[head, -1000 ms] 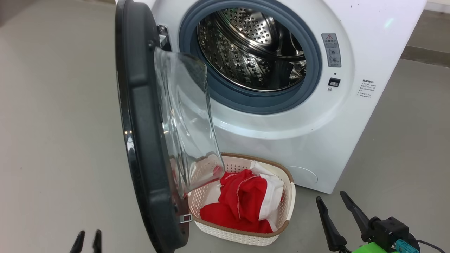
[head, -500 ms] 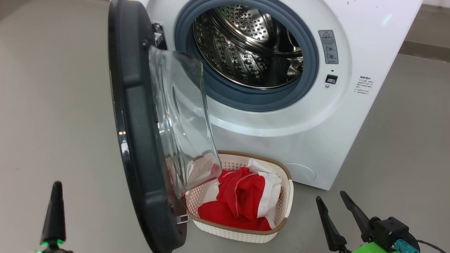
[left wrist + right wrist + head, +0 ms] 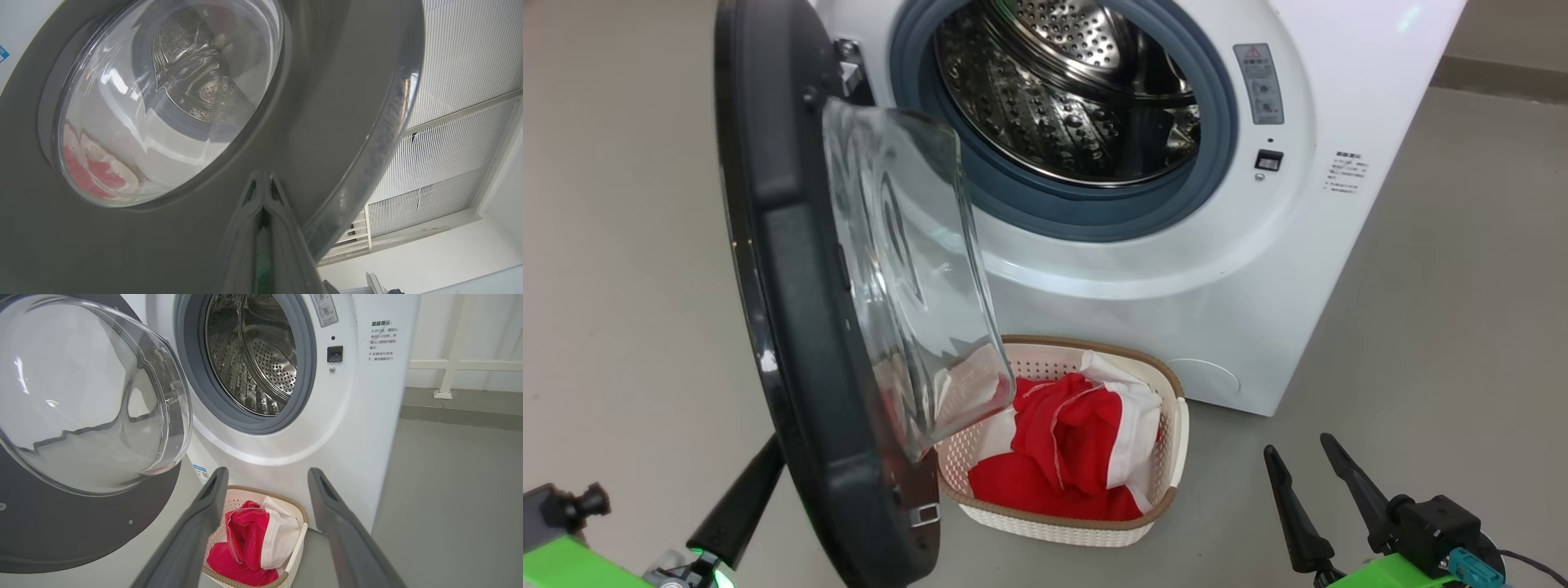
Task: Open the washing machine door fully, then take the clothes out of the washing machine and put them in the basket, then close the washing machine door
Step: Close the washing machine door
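Observation:
The washing machine [image 3: 1176, 269] stands with its steel drum [image 3: 1062, 90] bare. The washing machine door [image 3: 792, 327] hangs open to the left, edge-on, its glass bowl [image 3: 907, 269] facing the machine. Below the opening sits the basket [image 3: 1054, 527], holding the red and white clothes [image 3: 1062, 441]. My left gripper [image 3: 774, 447] is shut with nothing in it, its tips against the door's outer face [image 3: 327, 81], beside the window [image 3: 163, 102]. My right gripper [image 3: 1296, 443] hangs open at the lower right, apart from everything. The right wrist view frames the basket [image 3: 297, 555] and clothes [image 3: 245, 539] between its fingers [image 3: 212, 498].
Grey floor [image 3: 1445, 310] spreads on both sides of the machine. A latch slot [image 3: 1268, 160] and printed labels [image 3: 1346, 183] sit to the right of the opening. A white railing [image 3: 453, 365] stands by the wall behind the machine.
The camera has shifted, sliding the whole scene leftward. My left gripper has shut and has come up to the outer side of the door. The right gripper stays put.

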Motion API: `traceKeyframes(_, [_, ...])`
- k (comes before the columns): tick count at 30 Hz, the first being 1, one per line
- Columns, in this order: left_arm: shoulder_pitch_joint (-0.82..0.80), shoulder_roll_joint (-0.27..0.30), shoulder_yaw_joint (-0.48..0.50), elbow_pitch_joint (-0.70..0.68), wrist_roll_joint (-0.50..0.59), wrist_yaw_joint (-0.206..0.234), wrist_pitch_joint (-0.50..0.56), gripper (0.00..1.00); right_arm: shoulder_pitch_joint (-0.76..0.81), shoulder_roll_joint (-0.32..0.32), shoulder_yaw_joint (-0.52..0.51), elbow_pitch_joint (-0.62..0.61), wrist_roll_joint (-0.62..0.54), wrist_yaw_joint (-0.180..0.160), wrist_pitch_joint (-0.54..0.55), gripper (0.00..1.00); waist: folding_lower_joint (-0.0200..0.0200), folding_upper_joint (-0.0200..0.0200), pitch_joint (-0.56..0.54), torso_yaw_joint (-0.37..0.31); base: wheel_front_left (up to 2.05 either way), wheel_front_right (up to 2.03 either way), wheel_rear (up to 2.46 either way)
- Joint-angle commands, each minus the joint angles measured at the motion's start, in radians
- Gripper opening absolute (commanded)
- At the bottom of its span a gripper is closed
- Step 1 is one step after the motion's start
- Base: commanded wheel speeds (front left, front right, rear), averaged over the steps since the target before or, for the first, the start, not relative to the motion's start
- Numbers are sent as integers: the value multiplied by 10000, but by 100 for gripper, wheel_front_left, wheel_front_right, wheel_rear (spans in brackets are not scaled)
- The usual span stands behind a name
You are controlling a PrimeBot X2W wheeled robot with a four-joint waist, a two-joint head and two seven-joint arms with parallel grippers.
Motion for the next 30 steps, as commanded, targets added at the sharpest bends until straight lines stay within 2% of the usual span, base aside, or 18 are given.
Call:
traceKeyframes(1, [-346,189,324,-390,18,-58,304,0,-432,-25,203,-260,-104,65,-65,100,0,0,82,-125,0,0,0])
traceKeyframes(8, [-582,-341,92,-817,353,-58,921,0,-679,-22,113,-330,-177,65,-65,100,0,0,335,-552,0,0,0])
traceKeyframes(15, [-1001,-830,-236,-742,864,-58,803,0,-837,-19,137,-396,-223,65,-65,100,0,0,466,-1190,0,0,0])
traceKeyframes(19, [-1823,-1294,-657,-401,1225,-58,372,0,-902,-17,79,-473,-258,65,-65,100,0,0,713,-1756,0,0,0])
traceKeyframes(25, [-2975,-1675,-969,449,1685,-58,-553,0,-1022,-16,-25,-588,-200,65,-65,100,0,0,1112,-2482,0,0,0])
traceKeyframes(30, [-4073,-1706,-1348,1349,2225,-58,-1310,0,-1145,-16,-149,-704,-77,65,-65,100,0,0,1501,-3052,0,0,0])
